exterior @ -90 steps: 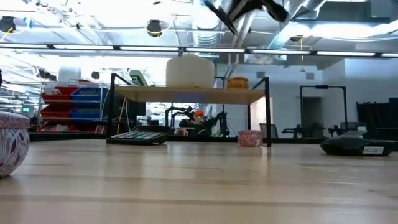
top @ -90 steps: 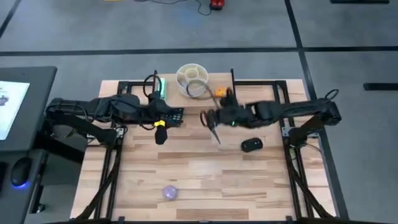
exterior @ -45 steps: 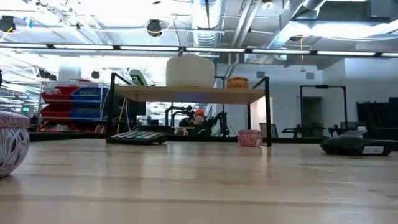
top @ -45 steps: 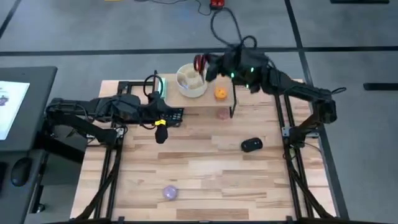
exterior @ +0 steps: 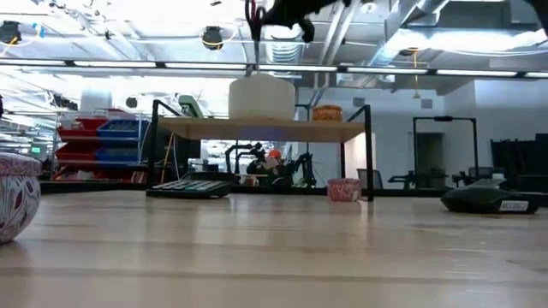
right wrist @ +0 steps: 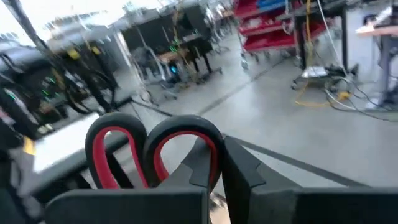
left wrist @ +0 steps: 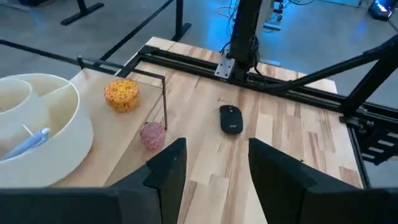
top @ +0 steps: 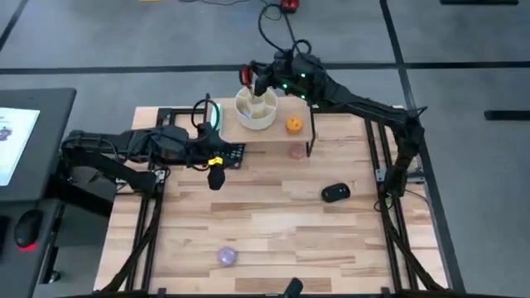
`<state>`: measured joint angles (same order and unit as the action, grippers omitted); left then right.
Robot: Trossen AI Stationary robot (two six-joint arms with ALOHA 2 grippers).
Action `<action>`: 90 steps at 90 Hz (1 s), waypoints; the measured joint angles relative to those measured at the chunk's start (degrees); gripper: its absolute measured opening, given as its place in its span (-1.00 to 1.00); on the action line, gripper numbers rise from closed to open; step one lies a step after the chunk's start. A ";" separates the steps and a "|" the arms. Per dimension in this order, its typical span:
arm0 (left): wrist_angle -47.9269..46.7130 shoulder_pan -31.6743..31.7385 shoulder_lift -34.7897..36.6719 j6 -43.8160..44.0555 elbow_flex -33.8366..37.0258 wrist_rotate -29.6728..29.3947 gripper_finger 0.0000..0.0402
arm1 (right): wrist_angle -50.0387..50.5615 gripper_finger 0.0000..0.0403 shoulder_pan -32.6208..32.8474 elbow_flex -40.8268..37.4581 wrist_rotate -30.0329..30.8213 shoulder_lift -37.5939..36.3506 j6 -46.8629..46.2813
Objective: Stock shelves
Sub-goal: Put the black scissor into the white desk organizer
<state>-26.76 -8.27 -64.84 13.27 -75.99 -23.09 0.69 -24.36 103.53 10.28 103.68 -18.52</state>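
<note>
Light-wood tabletop (top: 273,223) on black frame rails, seen from above, with a workshop of red and blue bins beyond it in the low view. At the far edge stands the shelf (top: 263,131) — a small plank riser on thin black legs. Already on its top: a cream divided bowl (top: 255,108) and a small orange object (top: 293,125). Under the shelf, on the table, lies a pink object (top: 296,152), and the calculator (top: 229,154) sits by its left legs.

Stage of the task, as judged: part-way. The right gripper (top: 253,79) hangs above the bowl, clenched on red-handled scissors (right wrist: 152,152) whose blades point down toward a compartment (exterior: 254,38); they are not yet let go. The left gripper (left wrist: 211,168), fingers spread and holding nothing, waits high over the table beside the shelf's left end, above the calculator. Well apart from the shelf and apparently left to stock: a black computer mouse (top: 334,193) toward the right, and a purple patterned round tin near the front edge.

Containers: the bowl is split into several compartments; the left wrist view shows one pen-like item (left wrist: 28,142) lying in one of them, the others in sight being bare.
</note>
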 joint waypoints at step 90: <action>0.04 0.00 0.00 -0.02 0.00 -1.53 -0.25 | 10.86 -0.64 -2.12 0.11 -4.87 2.60 1.90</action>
<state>-26.72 -8.27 -64.84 13.25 -75.99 -24.62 11.55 -26.48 103.63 5.41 106.28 -16.62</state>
